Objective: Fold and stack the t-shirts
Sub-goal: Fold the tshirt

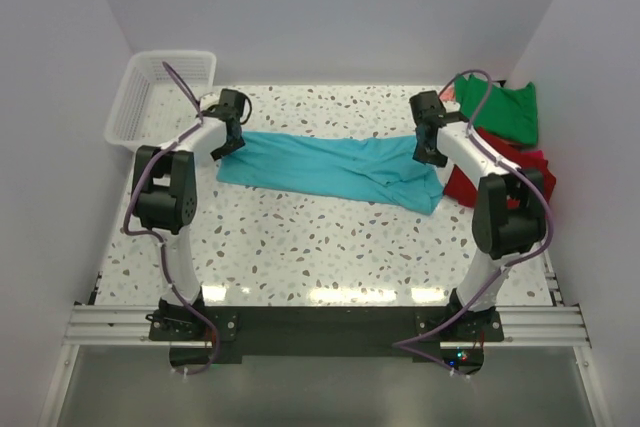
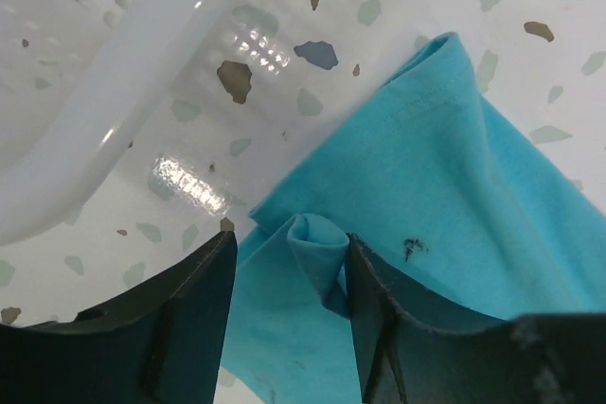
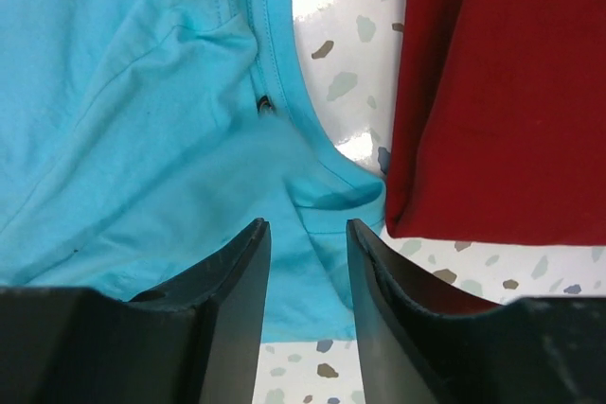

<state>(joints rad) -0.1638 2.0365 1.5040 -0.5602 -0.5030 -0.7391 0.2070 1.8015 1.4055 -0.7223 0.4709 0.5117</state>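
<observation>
The turquoise t-shirt [image 1: 330, 167] lies stretched in a long band across the middle of the table. My left gripper [image 1: 232, 137] is at its left end, jaws open, with a raised fold of the turquoise cloth [image 2: 317, 248] between the fingers and against the right one. My right gripper [image 1: 430, 147] is at the shirt's right end, jaws open just above the turquoise cloth [image 3: 170, 120] near the collar seam. The red t-shirt [image 1: 505, 172] lies right beside it and also shows in the right wrist view [image 3: 492, 92]. The green t-shirt [image 1: 505, 112] lies behind the red one. The salmon-pink one does not clearly show.
A white lattice basket [image 1: 160, 87] stands at the back left corner, close to my left gripper; its rim shows in the left wrist view [image 2: 114, 92]. White walls close in the left, back and right sides of the speckled table [image 1: 320, 247].
</observation>
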